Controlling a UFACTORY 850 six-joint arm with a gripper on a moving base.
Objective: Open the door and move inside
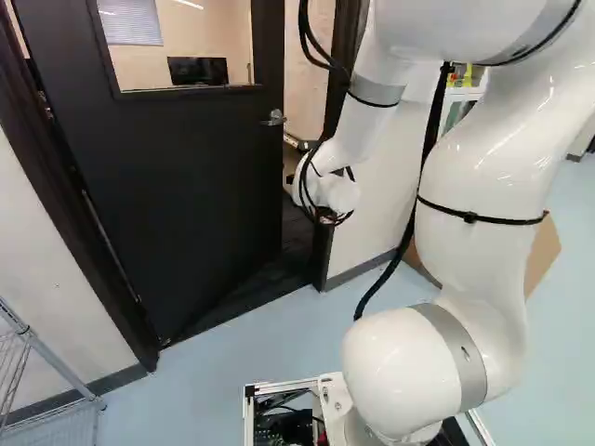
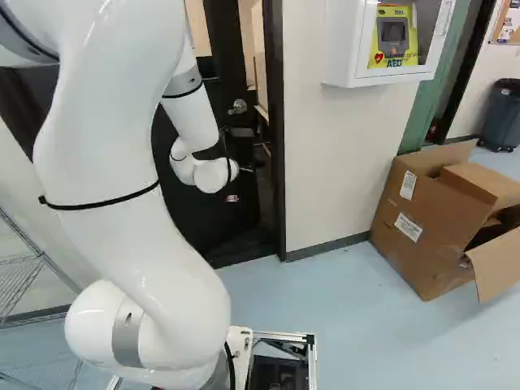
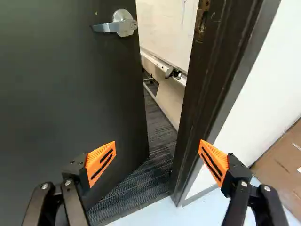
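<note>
Nearest you: the arm's white links (image 1: 488,214), big in both base views, rising from the base (image 2: 280,361). They hide part of the doorway in each, so work off both.

Gripper (image 3: 157,142): fingers spread wide, nothing held. In the wrist view one orange pad (image 3: 100,162) shows against the door face, the other (image 3: 214,162) against the door frame (image 3: 204,94). Can't tell if either touches.

Door (image 1: 177,177) is ajar, hinged at the left of the left base view, free edge swung inward, away from you. Lever handle (image 3: 123,24) sits by that free edge, ahead of the gripper, well up from the door's bottom corner. Dark carpet (image 3: 157,136) shows between free edge and frame.

Step in hand, my read: unlatched, now widening the gap. Opening looks too narrow for your base. You shouldn't need the lever. Next: shift the gripper toward the hinge side so both fingers clear the frame, then push the door face near its free edge, deeper into the room. Drive in only once the arm and base both fit.

Watch out: going straight ahead from here could catch a finger on the frame. Door may swing back if it has a closer; keep contact while you roll through. Cardboard box (image 2: 443,219) is on the floor past the frame's outer edge, off your line.
</note>
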